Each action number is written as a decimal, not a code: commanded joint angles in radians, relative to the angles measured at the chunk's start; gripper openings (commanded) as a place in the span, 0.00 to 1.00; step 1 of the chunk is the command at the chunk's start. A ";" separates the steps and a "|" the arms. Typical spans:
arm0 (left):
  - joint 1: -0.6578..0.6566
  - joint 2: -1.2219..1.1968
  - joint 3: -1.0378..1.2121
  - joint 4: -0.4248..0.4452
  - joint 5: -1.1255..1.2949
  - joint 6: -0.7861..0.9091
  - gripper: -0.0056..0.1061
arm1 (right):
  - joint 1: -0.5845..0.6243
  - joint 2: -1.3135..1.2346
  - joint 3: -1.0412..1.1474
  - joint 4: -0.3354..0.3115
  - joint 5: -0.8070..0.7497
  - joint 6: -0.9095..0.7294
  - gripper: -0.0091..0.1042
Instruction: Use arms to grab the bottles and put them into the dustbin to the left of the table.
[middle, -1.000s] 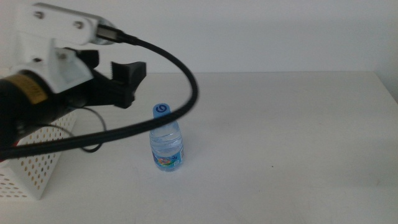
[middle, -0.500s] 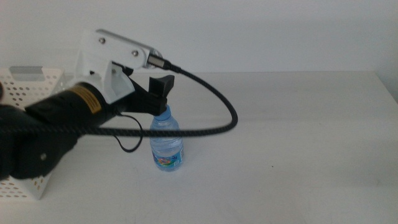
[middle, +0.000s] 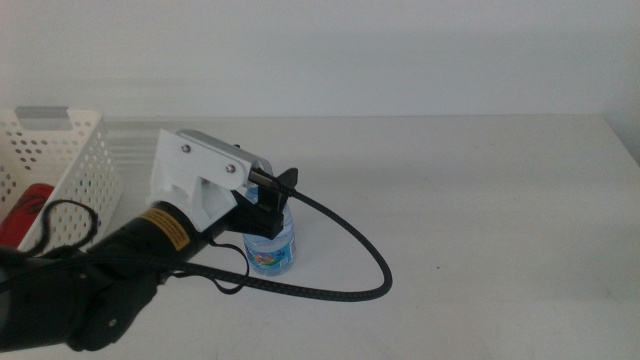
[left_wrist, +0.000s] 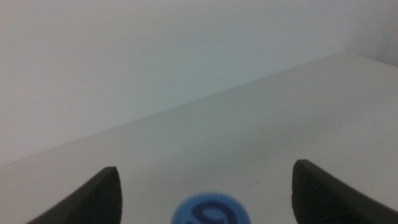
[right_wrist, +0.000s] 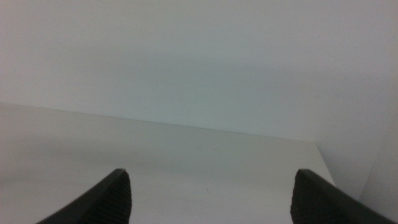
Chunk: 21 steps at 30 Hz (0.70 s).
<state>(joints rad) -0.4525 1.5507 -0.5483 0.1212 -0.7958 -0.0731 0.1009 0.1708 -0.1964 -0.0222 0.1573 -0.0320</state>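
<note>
A small clear water bottle (middle: 273, 250) with a blue cap (left_wrist: 210, 215) stands upright on the white table (middle: 480, 230). My left gripper (middle: 272, 203) has come down over its top. In the left wrist view the left gripper (left_wrist: 205, 167) is open, its jaws wide apart on either side of the cap and not touching it. The white perforated dustbin (middle: 70, 150) stands at the far left, with something red (middle: 28, 212) lying inside it. My right gripper (right_wrist: 211, 171) is open and holds nothing; it is outside the middle view.
A black cable (middle: 350, 262) loops from the left wrist out through the air and back to the arm, just right of the bottle. The left arm's dark body (middle: 90, 290) fills the lower left corner. A pale wall stands behind the table's far edge.
The left arm has swung away from above the dustbin, rightward and down, bringing its gripper over the bottle's cap. The dustbin's inside now shows. The bottle has not moved.
</note>
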 joint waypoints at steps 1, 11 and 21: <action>-0.004 0.013 -0.021 -0.008 -0.137 -0.018 0.86 | -0.005 0.011 -0.028 -0.009 -0.082 -0.002 0.67; -0.004 0.174 -0.021 -0.015 -0.234 -0.036 0.86 | -0.005 0.011 -0.028 -0.009 -0.082 -0.002 0.67; -0.004 0.291 -0.020 -0.032 -0.343 -0.036 0.86 | -0.005 0.011 -0.028 -0.009 -0.082 -0.002 0.67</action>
<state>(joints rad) -0.4525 1.8702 -0.5483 0.1045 -1.0234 -0.0919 0.1009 0.1708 -0.1964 -0.0222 0.1573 -0.0320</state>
